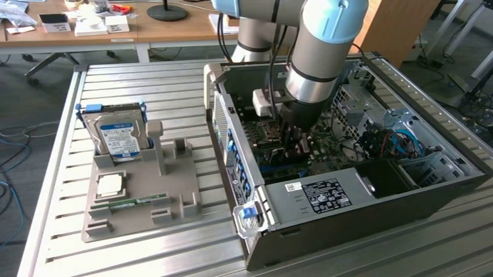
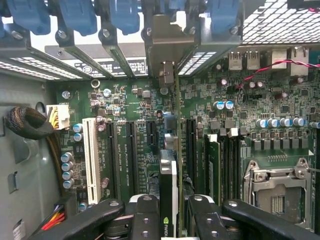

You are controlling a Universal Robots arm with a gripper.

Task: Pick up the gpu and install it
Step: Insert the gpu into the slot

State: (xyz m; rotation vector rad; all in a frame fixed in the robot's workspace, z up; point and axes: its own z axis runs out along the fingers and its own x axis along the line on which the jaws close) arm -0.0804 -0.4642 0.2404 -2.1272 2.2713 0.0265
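My arm reaches down into the open dark-grey computer tower case (image 1: 370, 202) lying on its side on the slatted metal bench (image 1: 154, 254), and my tool (image 1: 295, 144) is low over the green motherboard (image 2: 135, 110). In the wrist view my tool (image 2: 169, 212) is closed narrow on the thin dark graphics card with the black cooler face and silver end bracket (image 2: 169, 175), which I hold on edge between my black fingers (image 2: 145, 215). The card runs along the row of black expansion slots (image 2: 131, 150), just beside them, with its silver bracket (image 2: 167, 45) up at the rear wall of the case among the blue slot clips (image 2: 80, 17); I cannot tell whether its edge is seated in a slot. Toward the exterior view's left, well apart from the case, a grey plastic holder tray (image 1: 138, 213) carries a silver hard drive with a blue-white label (image 1: 119, 135) standing upright, a slim green memory stick (image 1: 131, 202) and a square silver processor chip (image 1: 110, 184).
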